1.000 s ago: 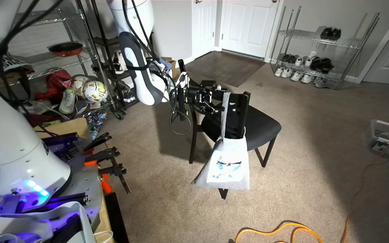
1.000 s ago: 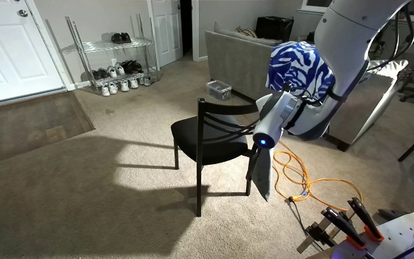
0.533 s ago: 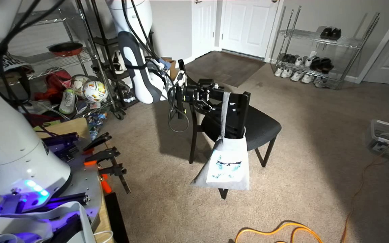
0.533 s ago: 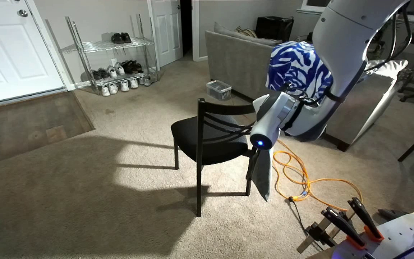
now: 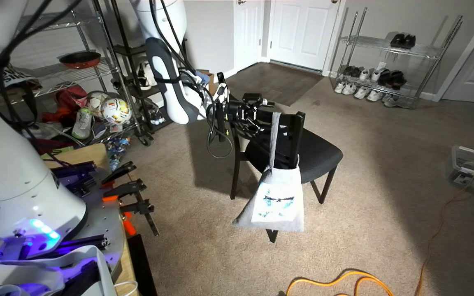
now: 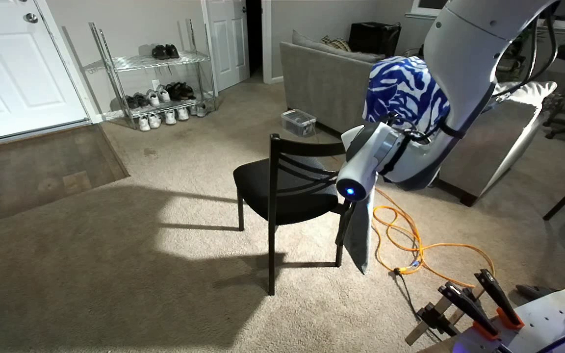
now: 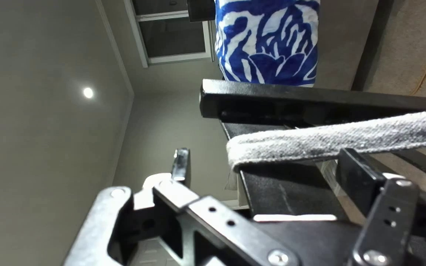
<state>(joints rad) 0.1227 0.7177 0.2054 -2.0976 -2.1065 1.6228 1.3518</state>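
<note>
We see the gripper (image 7: 270,171) released, its fingers (image 7: 181,166) apart on either side of the rail (image 7: 290,190) of the chair (image 5: 317,152) in the wrist view; we cannot tell whether they touch it. In an exterior view, the strap (image 5: 275,142) loops over that rail just right of the gripper, and the bag (image 5: 279,201) hangs on the near side. A cord (image 5: 323,284) lies nearer on the floor (image 5: 204,255).

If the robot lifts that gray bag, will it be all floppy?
The bag will probably flop: its cloth strap bends over the chair. It looks fairly flat, so perhaps light. It may swing, dangling by that strap.
</note>
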